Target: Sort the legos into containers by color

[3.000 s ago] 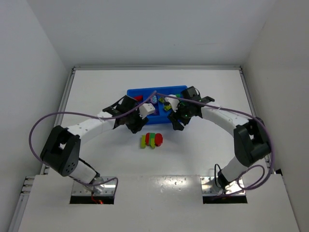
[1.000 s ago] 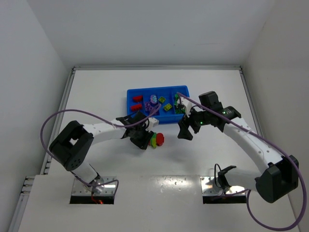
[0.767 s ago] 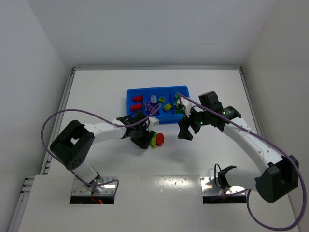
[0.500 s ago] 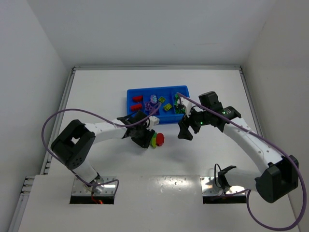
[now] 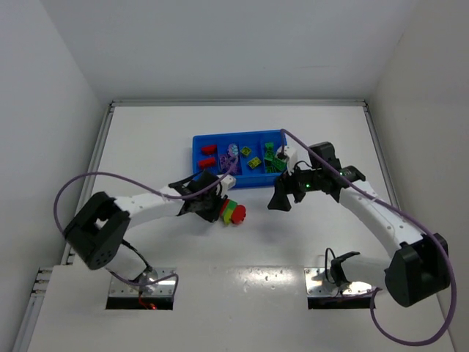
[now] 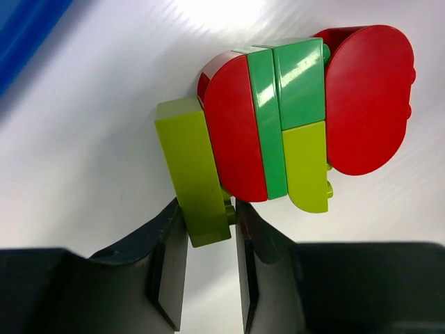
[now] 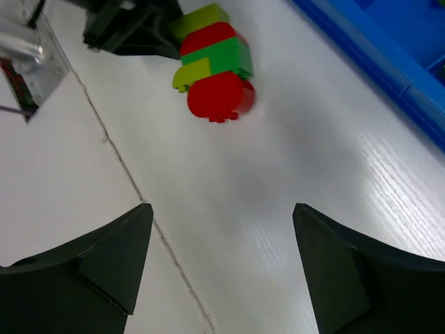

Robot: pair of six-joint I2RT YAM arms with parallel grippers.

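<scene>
The left tool (image 6: 206, 268) is clamped narrow on the yellow-green brick (image 6: 195, 170) at the end of a joined cluster (image 5: 232, 213) lying on the white bench (image 5: 161, 139), just in front of the blue tray (image 5: 199, 141). The right tool (image 7: 219, 268) hangs wide apart, holding nothing. Judgement: separation needs the red and green bricks (image 6: 278, 104) braced while the end brick is peeled off. Bricks are glossy, hard, round-edged plastic.

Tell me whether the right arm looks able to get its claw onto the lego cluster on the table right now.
Probably yes. The right claw hangs open beside the lego cluster with bare table between them. The left claw grips the yellow-green brick on the cluster's far side, leaving the red end free.
</scene>
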